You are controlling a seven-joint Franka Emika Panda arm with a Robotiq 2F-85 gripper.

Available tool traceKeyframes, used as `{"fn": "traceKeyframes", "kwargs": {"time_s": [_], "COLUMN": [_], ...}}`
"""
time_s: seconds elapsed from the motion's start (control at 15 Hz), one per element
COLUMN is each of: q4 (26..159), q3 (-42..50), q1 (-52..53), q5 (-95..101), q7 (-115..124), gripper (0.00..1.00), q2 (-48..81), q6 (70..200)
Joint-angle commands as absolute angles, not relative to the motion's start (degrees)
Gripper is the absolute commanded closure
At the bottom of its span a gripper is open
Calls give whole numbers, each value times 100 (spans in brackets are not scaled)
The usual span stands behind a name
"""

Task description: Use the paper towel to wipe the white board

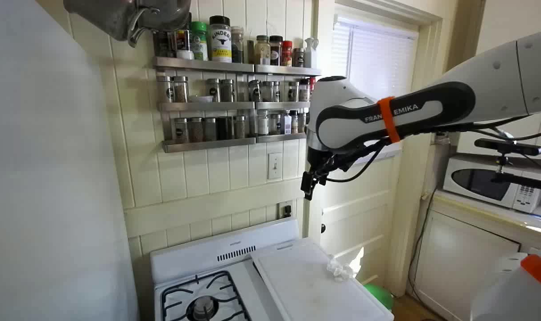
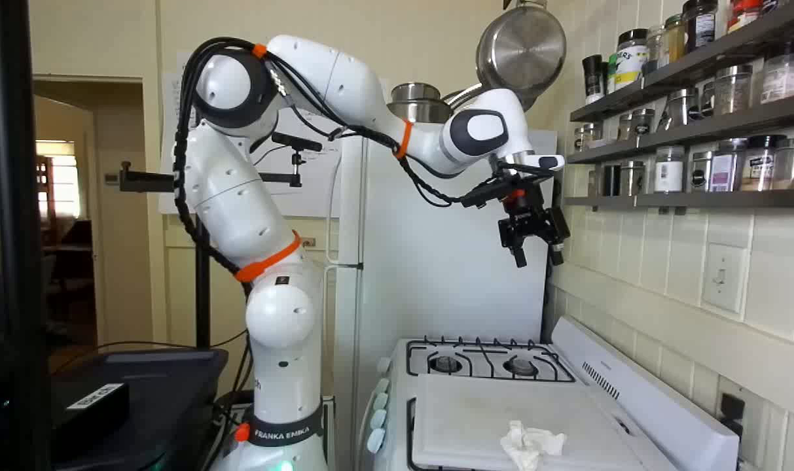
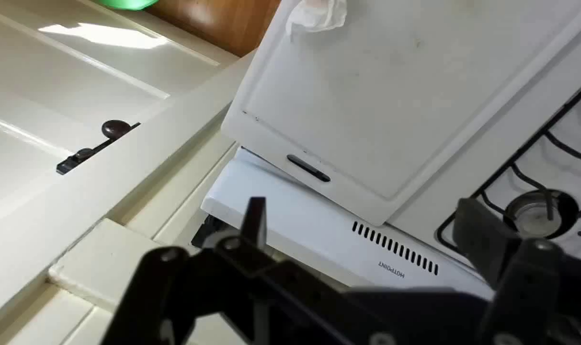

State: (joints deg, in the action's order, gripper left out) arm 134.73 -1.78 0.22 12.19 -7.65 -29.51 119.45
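Observation:
A crumpled white paper towel lies on the white board, near the edge away from the bare burners. It shows in both exterior views (image 1: pixel 340 269) (image 2: pixel 531 448) and at the top of the wrist view (image 3: pixel 319 18). The white board lies flat on the stove, in both exterior views (image 1: pixel 297 281) (image 2: pixel 459 409) and the wrist view (image 3: pixel 381 96). It has a slot handle and a few faint stains. My gripper (image 2: pixel 539 260) is open and empty, high above the stove near its back panel. Its fingers stand wide apart in the wrist view (image 3: pixel 364 206).
The stove's back panel (image 1: pixel 225 254) rises behind the board. Bare burner grates (image 2: pixel 491 360) lie beside the board. Spice shelves (image 1: pixel 208 107) stick out from the wall near the arm. A fridge (image 2: pixel 455 261) and hanging pans (image 2: pixel 521 52) stand beyond. A green object (image 1: pixel 378 295) is on the floor.

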Motion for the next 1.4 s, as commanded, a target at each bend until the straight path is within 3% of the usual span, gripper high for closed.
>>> {"fn": "traceKeyframes", "kwargs": {"time_s": [0.0, 0.87, 1.33], "q4": [13462, 14195, 15216], "q3": [-147, -102, 159], "q1": [62, -30, -561], "q5": [1238, 799, 687], "q7": [-748, 127, 1149], "gripper": [0, 0, 0], "q2": [-2947, -3241, -3191], "q6": [11930, 11351, 12134]}}
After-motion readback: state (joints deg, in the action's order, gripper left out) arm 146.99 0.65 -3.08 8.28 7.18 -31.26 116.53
